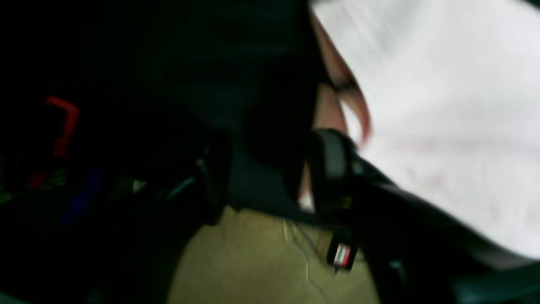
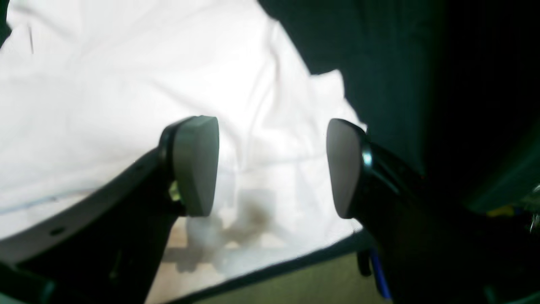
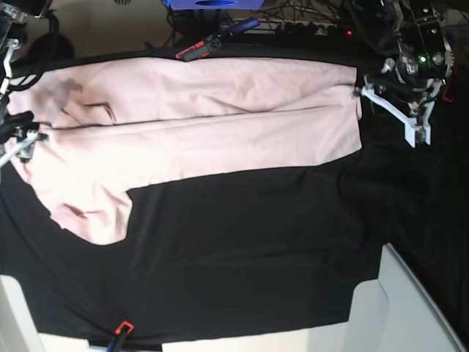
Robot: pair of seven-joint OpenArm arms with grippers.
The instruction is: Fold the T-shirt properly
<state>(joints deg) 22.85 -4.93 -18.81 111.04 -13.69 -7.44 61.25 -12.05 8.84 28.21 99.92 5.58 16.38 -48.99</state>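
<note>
The T-shirt (image 3: 198, 125) lies flat along the far side of the surface (image 3: 242, 249), which has a black cloth on it. The shirt is pale pink and has been folded over lengthwise, with one sleeve (image 3: 91, 216) sticking out toward the near side.

The right claw (image 2: 272, 166) is wide open and holds nothing. It hangs just above the shirt's edge, with the cloth showing between its two pads. The left claw (image 1: 263, 173) sits at the other end of the shirt, just beside its edge. Its picture is dark and blurry, but there is a gap between its two fingers and nothing looks pinched there.

The shirt is soft, thin and light. It will bend and sag when lifted, and it can slip or bunch up. It will not break. I think the best places to pinch it are the corners at each end, both at once, so it stays flat and even.
</note>
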